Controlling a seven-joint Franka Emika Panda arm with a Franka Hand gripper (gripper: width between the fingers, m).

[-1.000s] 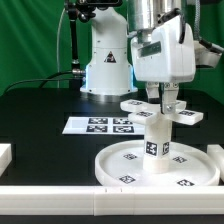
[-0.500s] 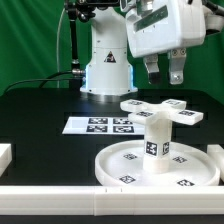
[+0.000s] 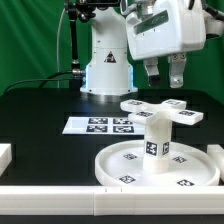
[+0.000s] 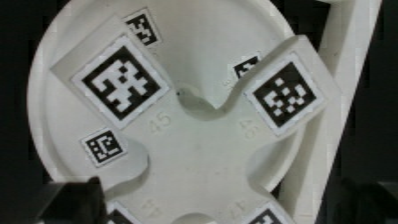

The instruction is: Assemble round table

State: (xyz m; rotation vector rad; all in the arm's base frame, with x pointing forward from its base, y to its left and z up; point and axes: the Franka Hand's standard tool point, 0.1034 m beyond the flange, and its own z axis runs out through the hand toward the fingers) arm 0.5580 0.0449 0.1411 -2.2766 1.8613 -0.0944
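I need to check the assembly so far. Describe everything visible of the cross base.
The cross base is white, plastic-looking, with four flat arms, each carrying a black-and-white square tag. It lies level on top of the upright cylinder leg, which stands in the middle of the round disc. Only the leg touches it. The gripper hangs above it, empty and apart. The wrist view looks down on it at a slant.

Robotics lab: green backdrop [image 3: 30, 40], marker board [image 3: 100, 125].
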